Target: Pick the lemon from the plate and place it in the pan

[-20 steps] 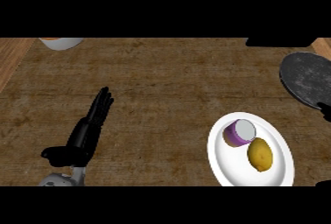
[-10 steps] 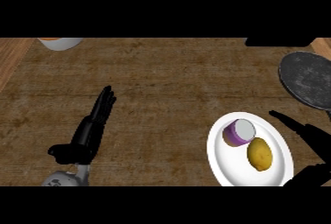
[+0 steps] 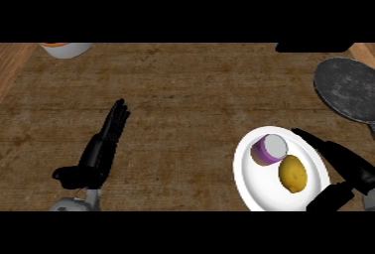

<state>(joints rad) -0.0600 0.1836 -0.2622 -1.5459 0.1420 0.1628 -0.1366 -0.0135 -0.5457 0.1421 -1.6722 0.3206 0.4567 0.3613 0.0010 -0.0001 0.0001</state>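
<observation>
One lemon [image 3: 293,173], yellow, lying on the one white plate [image 3: 253,186] at lower right, toward the plate's right side. Beside it on the same plate, up and to the left, one round purple thing with a pale flat top [image 3: 269,149], just next to the lemon; touching or not, cannot tell. One dark round pan [image 3: 348,89] at the right edge, up from the plate and apart from it, partly cut off by the frame. One white bowl with something orange in it [image 3: 66,49] at the far upper left corner, only its lower part showing.

Two robot hands. Left robot hand [image 3: 99,151] at lower left, fingers straight and pointing up the view, thumb out to the side, grasping nothing, well apart from the plate. Right robot hand [image 3: 344,161] at lower right, fingers straight and released, stretched along the plate's right rim just beside the lemon, thumb low near the plate's bottom edge; nothing held.

Surface [image 3: 190,99] of dark brown, rough-grained wood, with a lighter wooden strip along the left edge and another at the upper right corner. Nothing of the room visible beyond the surface.
</observation>
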